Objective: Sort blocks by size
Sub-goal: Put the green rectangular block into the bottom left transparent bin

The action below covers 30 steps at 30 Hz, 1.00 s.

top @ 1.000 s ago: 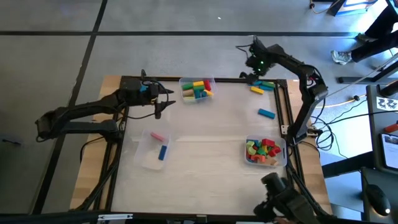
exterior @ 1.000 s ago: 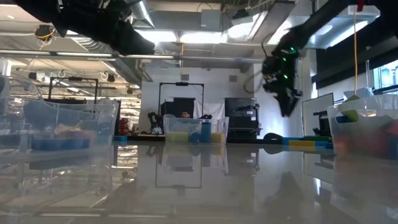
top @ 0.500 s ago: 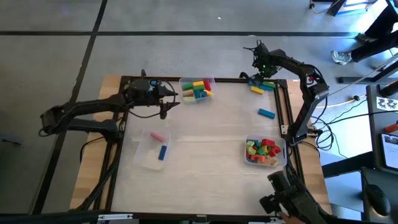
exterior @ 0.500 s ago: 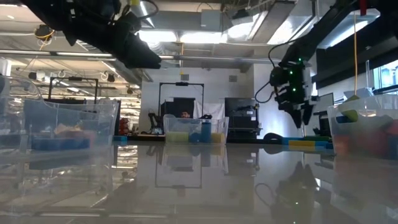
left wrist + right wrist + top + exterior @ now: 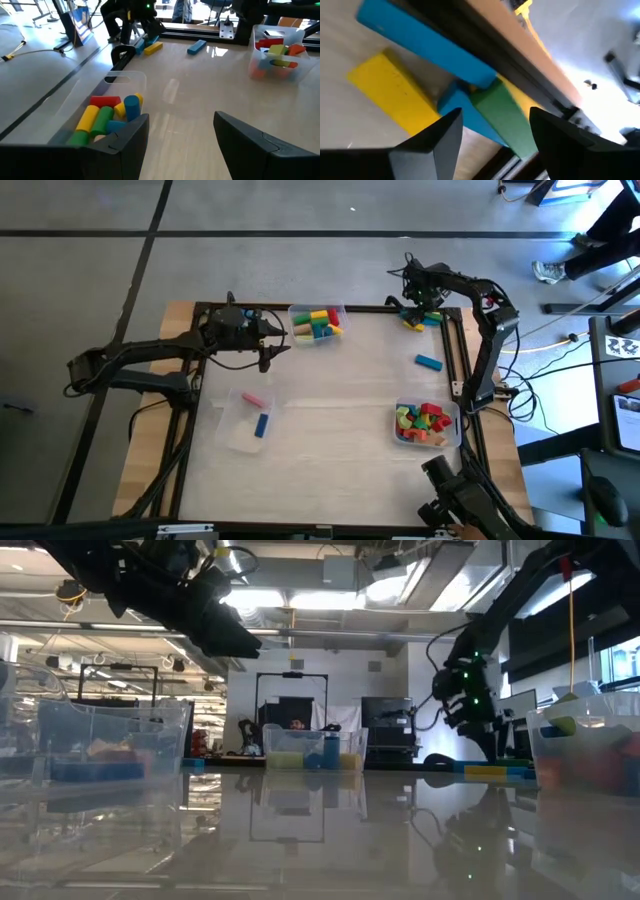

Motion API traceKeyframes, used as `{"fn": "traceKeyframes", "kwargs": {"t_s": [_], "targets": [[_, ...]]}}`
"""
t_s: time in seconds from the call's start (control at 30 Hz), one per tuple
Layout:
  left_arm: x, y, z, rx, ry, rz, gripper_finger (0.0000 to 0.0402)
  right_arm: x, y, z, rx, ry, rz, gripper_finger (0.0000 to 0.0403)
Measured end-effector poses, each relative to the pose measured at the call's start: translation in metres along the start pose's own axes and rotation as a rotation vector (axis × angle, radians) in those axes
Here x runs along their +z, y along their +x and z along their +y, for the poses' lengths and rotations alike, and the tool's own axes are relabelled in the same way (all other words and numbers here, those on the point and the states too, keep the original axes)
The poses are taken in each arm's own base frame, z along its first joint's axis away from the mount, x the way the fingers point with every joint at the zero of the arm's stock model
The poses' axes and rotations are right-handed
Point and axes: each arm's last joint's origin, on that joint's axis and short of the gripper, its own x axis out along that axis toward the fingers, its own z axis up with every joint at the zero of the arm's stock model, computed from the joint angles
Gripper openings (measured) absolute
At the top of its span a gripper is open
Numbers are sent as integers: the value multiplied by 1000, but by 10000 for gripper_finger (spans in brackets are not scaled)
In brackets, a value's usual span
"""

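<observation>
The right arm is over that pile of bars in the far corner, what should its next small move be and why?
Probably lower the right gripper a little more and close on one bar. Its fingers are open right above the pile, with the yellow bar and green bar just ahead, nothing held yet. The left gripper waits open beside the far bin.

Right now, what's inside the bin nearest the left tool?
The bin holds red, yellow, green and blue cylinders. Blocks underneath are covered. The left tool hovers open beside it.
</observation>
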Motion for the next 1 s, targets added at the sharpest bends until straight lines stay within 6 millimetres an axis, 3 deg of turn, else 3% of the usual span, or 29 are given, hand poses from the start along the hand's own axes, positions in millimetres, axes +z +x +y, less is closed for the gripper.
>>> {"fn": "traceKeyframes", "kwargs": {"t_s": [0.23, 0.43, 1.0], "targets": [[0, 0, 0, 0, -8, -2, 218, 4, 17, 4, 14, -39, 63, 232], [0, 0, 0, 0, -15, -3, 218, 3, 19, 5, 34, -44, 69, 221], [0, 0, 0, -1, -15, -2, 218, 0, 12, 4, 23, -50, 64, 13]]}}
